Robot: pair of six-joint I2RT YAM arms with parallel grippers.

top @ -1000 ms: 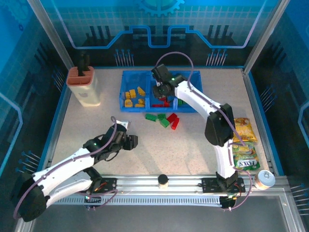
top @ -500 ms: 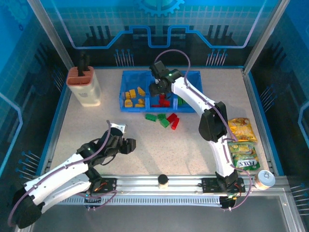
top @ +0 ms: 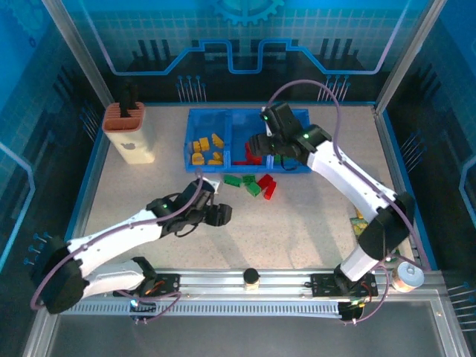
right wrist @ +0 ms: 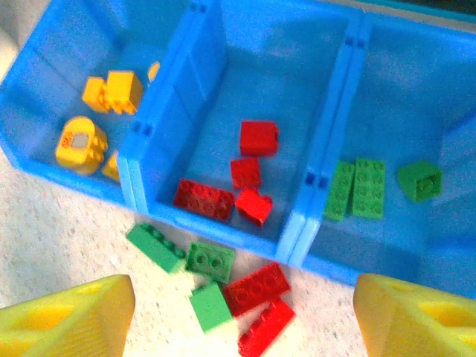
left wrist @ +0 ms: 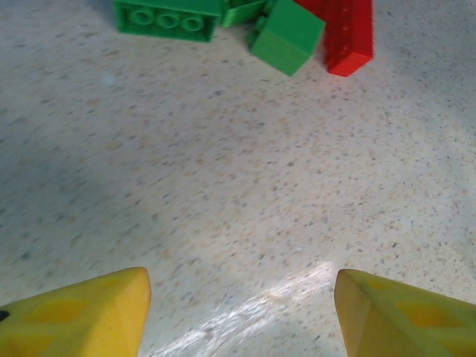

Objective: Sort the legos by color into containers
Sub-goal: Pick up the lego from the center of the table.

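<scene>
The left claw stands open, its 2 yellow fingertips wide apart with nothing between them, over bare speckled worktop. Ahead of it lie the loose bricks, bunched just in front of the near wall of the blue tray: 3 green and 2 red, some touching. The right claw is open too and empty, held above the tray. The tray has 3 compartments side by side. The left one holds yellow bricks, the middle one 4 red bricks, and the right one 3 green bricks. In the top camera, a beige holder with an orange top stands on the worktop, left of the tray and apart from it.
</scene>
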